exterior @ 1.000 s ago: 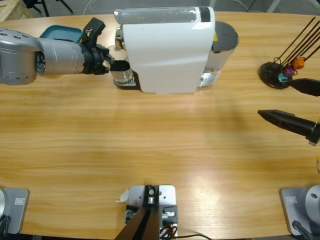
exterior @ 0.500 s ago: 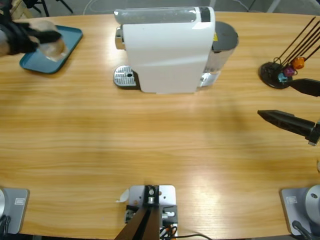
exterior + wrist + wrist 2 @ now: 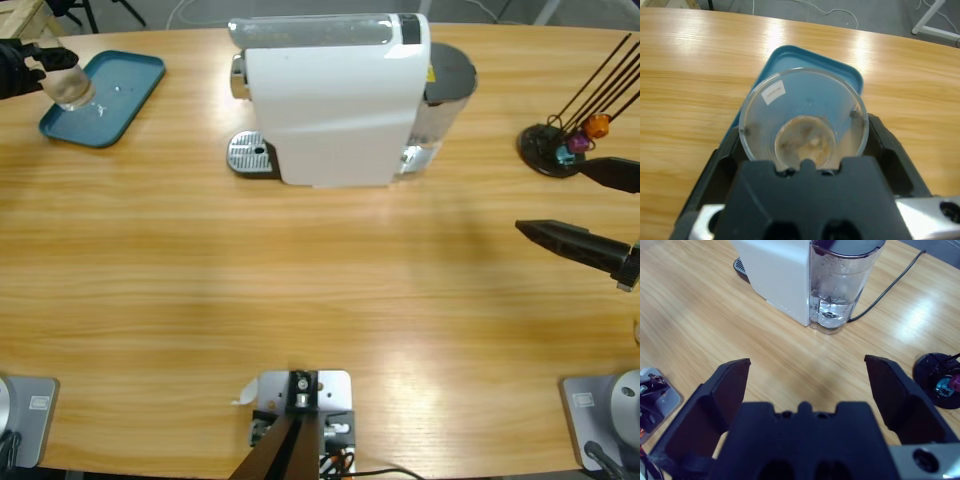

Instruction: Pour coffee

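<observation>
where the table's far left corner meets the frame, a clear plastic cup (image 3: 68,82) is clamped between the jaws of the left gripper (image 3: 38,66) and held over the blue tray (image 3: 128,80). only a pale brownish film, possibly coffee residue (image 3: 805,142), is seen at the cup's bottom. the white coffee machine (image 3: 335,100) is left well apart. the right gripper (image 3: 600,215) is spread wide, grasping nothing, near the capsule stand (image 3: 555,148).
</observation>
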`<action>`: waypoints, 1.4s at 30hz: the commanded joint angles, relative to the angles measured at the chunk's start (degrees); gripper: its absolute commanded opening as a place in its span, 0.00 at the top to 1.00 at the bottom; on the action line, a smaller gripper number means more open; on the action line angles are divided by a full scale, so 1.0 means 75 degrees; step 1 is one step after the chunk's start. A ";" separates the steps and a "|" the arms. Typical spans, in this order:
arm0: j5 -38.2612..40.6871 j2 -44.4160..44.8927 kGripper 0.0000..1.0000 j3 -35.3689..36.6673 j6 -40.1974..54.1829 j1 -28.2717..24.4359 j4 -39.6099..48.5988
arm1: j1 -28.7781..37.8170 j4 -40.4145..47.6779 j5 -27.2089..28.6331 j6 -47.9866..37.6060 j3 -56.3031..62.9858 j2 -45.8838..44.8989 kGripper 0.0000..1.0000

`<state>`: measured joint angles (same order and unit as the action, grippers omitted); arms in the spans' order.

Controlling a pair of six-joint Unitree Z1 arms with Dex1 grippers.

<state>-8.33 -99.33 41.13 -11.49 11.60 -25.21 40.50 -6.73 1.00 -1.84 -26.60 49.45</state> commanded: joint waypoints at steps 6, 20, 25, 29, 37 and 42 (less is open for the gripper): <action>0.0384 -0.1716 0.51 -0.0438 0.0198 -0.0152 -0.2557 | -0.0103 0.0065 0.0019 -0.0153 0.0206 0.0109 0.00; 0.1098 -0.2070 0.51 -0.0468 0.0161 -0.0375 -0.2207 | -0.0114 0.0065 0.0031 -0.0153 0.0204 0.0126 0.00; 0.1141 -0.2018 0.09 -0.0349 0.0161 -0.0379 -0.1807 | -0.0114 0.0065 0.0031 -0.0153 0.0206 0.0121 0.00; 0.1145 -0.1978 0.00 -0.0396 0.0219 -0.0375 -0.1666 | -0.0114 0.0065 0.0019 -0.0153 0.0206 0.0109 0.00; 0.1141 -0.1608 0.00 -0.0602 0.0231 -0.0382 -0.1666 | -0.0114 0.0065 0.0019 -0.0153 0.0204 0.0119 0.00; 0.1054 0.0279 0.00 -0.0703 0.0421 -0.0480 -0.0307 | -0.0114 0.0065 0.0042 -0.0153 0.0204 0.0133 0.00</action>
<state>-0.57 -110.66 37.66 -10.29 9.08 -37.83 40.49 -6.73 1.00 -2.33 -26.60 49.45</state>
